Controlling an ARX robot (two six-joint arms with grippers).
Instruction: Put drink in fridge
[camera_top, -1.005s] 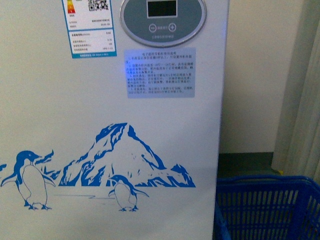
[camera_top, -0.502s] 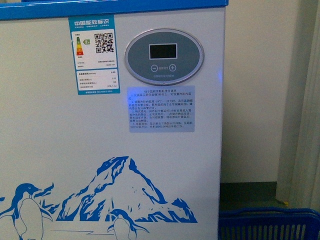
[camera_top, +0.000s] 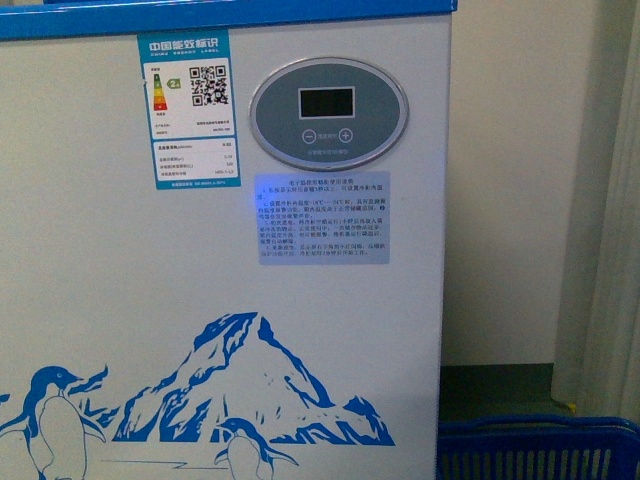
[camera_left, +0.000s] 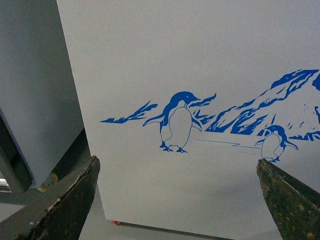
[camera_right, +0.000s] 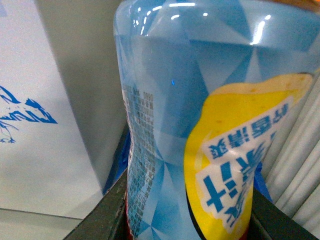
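My right end effector (camera_right: 190, 220) clamps the drink (camera_right: 200, 125); left end effector (camera_left: 176, 167) spread wide. Top of fridge (camera_top: 120, 300) cut off above blue rim (camera_top: 220, 15); basket (camera_top: 540, 450) just beside its right edge.

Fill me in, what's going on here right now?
The robot is close to the white fridge, facing its front wall below the blue rim. Its right tool grips a blue and yellow drink bottle. The left tool is open and empty, aimed at the penguin drawing. The lid is out of view; the drink is not yet inside. A blue basket sits beside the fridge.
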